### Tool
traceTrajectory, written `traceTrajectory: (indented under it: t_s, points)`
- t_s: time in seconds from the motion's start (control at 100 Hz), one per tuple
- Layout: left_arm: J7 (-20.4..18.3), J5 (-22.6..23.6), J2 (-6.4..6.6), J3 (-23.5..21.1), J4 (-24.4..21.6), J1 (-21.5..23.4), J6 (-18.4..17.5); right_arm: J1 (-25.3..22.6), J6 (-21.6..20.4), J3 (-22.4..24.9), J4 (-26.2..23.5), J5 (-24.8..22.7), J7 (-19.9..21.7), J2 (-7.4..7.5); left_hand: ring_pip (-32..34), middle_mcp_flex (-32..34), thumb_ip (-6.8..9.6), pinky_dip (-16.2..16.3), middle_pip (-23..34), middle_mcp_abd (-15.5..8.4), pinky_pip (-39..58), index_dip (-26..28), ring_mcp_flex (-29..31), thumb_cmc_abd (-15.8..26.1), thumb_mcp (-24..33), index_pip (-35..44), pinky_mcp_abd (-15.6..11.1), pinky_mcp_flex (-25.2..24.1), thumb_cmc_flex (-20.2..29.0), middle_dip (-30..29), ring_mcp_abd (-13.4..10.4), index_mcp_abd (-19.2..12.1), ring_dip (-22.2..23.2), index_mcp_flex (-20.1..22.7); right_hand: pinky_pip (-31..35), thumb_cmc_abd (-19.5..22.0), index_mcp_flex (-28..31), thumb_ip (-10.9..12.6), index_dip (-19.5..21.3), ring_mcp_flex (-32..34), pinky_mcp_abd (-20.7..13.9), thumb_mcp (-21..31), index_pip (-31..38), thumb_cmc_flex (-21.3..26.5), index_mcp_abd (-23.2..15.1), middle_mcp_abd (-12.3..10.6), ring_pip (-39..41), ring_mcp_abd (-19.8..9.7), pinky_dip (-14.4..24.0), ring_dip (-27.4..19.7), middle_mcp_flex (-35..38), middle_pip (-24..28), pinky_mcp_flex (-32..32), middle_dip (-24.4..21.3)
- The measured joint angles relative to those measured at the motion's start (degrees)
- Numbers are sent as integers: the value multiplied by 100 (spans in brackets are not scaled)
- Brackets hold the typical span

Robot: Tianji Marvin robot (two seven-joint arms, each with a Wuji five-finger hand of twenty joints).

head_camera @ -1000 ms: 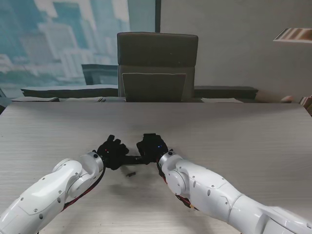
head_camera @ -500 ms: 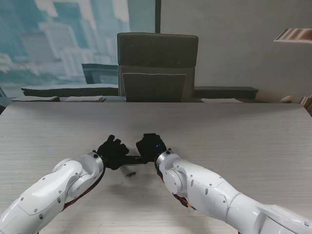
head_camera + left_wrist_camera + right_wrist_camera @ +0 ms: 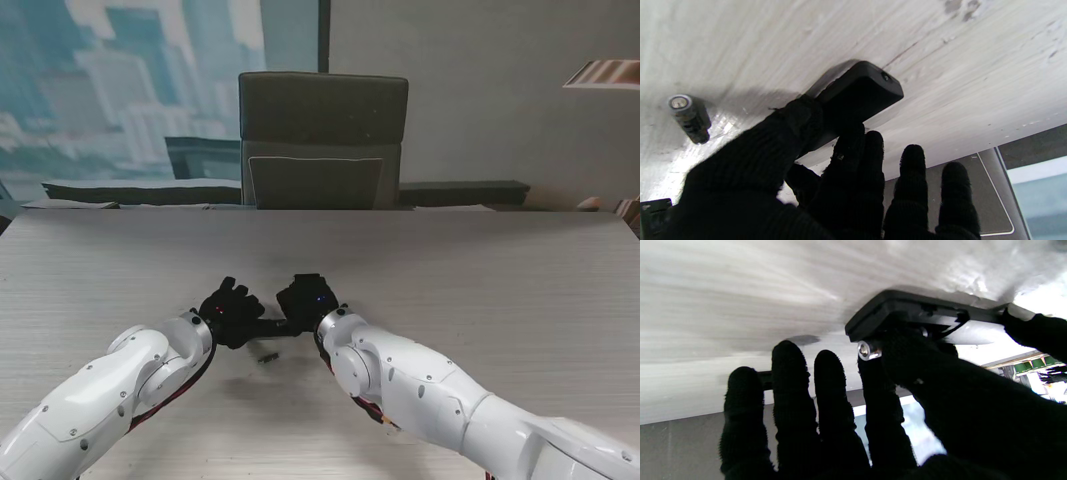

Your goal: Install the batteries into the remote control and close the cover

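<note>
From the stand, the left robot hand (image 3: 232,312) and the right robot hand (image 3: 305,299) meet near the middle of the pale wooden surface (image 3: 480,280), with the black remote (image 3: 272,325) bridging the gap between them. A small battery (image 3: 267,354) lies on the surface just nearer to me than the remote, apart from both hands. A chair (image 3: 322,138) stands behind the far edge.

In the left wrist view, the left robot hand (image 3: 826,186) grips one end of the remote (image 3: 860,91) between thumb and forefinger, the other fingers spread loose. The remote lies against the surface (image 3: 973,66). The loose battery (image 3: 689,118) lies well aside, untouched.

In the right wrist view, the right robot hand (image 3: 853,420) pinches a second battery (image 3: 868,350) between thumb and forefinger, its metal end showing, right at the open compartment of the remote (image 3: 907,306). The other three fingers stand apart. The left hand's fingertip (image 3: 1033,330) touches the remote's far end.
</note>
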Motion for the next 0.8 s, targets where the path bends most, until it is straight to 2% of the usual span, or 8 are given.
traceTrajectory:
  t_s: [0.33, 0.53, 0.57, 0.58, 0.6, 0.67, 0.74, 0.8]
  points:
    - [-4, -12, 5, 12, 1, -8, -1, 115, -31, -105, 135, 123, 77, -87, 0, 0, 0, 0, 0, 2, 0, -1, 0, 6, 0, 0, 0, 0, -4, 0, 0, 24, 0, 8, 1, -74, -9, 37, 57, 40, 27, 60, 63, -7, 59, 6, 191, 79, 1, 128, -5, 0, -68, 0]
    - [-4, -19, 5, 12, 1, -8, 0, 117, -103, -103, 141, 115, 82, -86, 0, 0, 0, 0, 0, 4, 0, -1, 0, 7, 0, 0, 0, 0, -5, 0, 0, 26, 0, 9, 1, 46, -68, 94, 97, -143, 27, -131, 136, -410, 98, 27, 191, 73, 1, 166, -181, -59, -223, 12]
    - [-4, -19, 5, 12, 1, -8, 1, 117, -124, -101, 142, 107, 74, -83, 0, 0, 0, 0, 0, 4, 0, -1, 0, 7, 0, 0, 0, 0, -5, 0, 0, 26, 0, 9, 1, 116, -137, 161, 99, -232, 27, -180, 126, -492, 127, 31, 131, 67, 1, 149, -258, -73, -259, 20]
    - [-4, -19, 5, 12, 1, -8, 1, 117, -129, -100, 142, 105, 71, -83, 0, 0, 0, 0, 0, 4, 0, -1, 0, 7, 0, 0, 0, 0, -5, 0, 0, 26, 0, 9, 1, 120, -262, 199, 10, -238, 27, -189, -203, -509, 63, 35, 130, 67, 1, 149, -263, -74, -271, 21]
    - [-4, -19, 5, 13, 1, -8, 1, 117, -143, -99, 143, 100, 68, -81, 0, 0, 0, 0, 0, 4, 0, -1, 0, 7, 0, 0, 0, 0, -6, 0, 0, 26, 0, 9, 0, 182, -439, 259, -8, -299, 27, -231, -384, -561, -38, 40, 108, 66, 1, 147, -356, -79, -293, 55]
    - [0, -20, 4, 17, 2, -9, 2, 109, -192, -96, 143, 80, 43, -81, 0, 1, 0, 0, 0, 4, 0, -1, 0, 7, 0, 0, 0, 0, -5, 0, 0, 26, 0, 9, -4, 265, -556, 407, 10, -369, 27, -348, -738, -784, -38, 53, 15, 63, 1, 143, -417, -68, -335, 74]
    - [6, -26, 4, 20, 5, -11, 4, 92, -236, -82, 142, 57, 3, -82, 0, 1, 0, 0, 0, 4, 0, -1, 0, 7, 0, 0, 0, 0, -5, 0, 0, 26, 0, 21, -8, 463, -581, 770, 460, -480, 27, -378, -1069, -922, -33, 64, -134, 55, 1, 102, -531, -88, -391, 80]
    - [8, -26, 4, 24, 6, -14, 4, 72, -271, -55, 136, 46, -22, -82, 0, 1, 0, 0, 0, 4, 0, -1, 0, 7, 0, 0, 0, 0, -6, 0, 0, 27, 0, 28, -9, 501, -725, 923, 725, -531, 27, -400, -1244, -1044, -29, 65, -283, -39, -2, 36, -603, -88, -409, 81]
